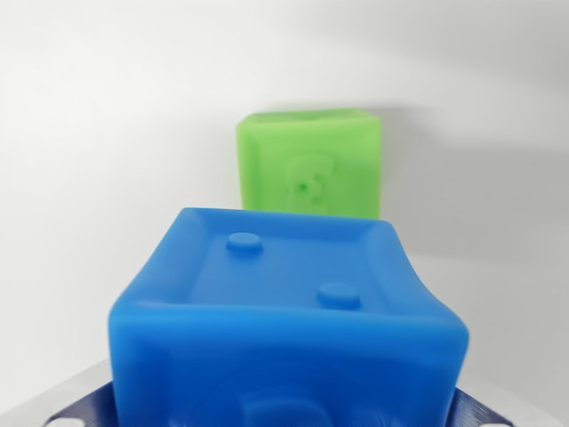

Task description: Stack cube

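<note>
Blue soft plastic cube [289,329] filling the lower half of the wrist view, very close to the lens, top face tilted up with a raised rim and two round studs. Green plastic cube [309,165] just behind it, upright on the white bench [107,178], embossed mark on its front face, lower edge hidden by the blue one; touching or apart, impossible to say. Dark blue ribbed finger pads [476,414] peeking out at both bottom corners, flanking the blue cube. Gripper [289,418] itself mostly out of frame, but pinching the blue cube. No bench edges in sight, only a pale surface all round.
</note>
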You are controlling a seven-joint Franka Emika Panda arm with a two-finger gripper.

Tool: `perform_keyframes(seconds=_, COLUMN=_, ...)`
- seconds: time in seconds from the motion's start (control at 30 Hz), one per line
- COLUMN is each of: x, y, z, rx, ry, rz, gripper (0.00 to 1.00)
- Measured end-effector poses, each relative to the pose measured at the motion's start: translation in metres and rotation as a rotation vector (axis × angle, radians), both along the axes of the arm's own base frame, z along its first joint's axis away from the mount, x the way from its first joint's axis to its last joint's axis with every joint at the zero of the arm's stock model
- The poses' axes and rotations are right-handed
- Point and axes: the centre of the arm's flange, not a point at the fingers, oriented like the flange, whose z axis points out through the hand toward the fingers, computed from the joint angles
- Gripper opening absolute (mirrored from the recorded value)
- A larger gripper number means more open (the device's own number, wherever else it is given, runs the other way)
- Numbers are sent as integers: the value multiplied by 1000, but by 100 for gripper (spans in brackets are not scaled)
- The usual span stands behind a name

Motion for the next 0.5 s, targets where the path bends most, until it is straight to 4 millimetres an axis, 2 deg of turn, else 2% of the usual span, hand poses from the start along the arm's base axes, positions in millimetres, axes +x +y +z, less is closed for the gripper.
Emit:
perform_keyframes(seconds=0.37, x=18, y=-6, z=0, rx=0, ry=0, rz=28, gripper=0)
perform_keyframes(seconds=0.5, x=18, y=-6, z=-8, rx=1, ry=5, rz=30, gripper=0)
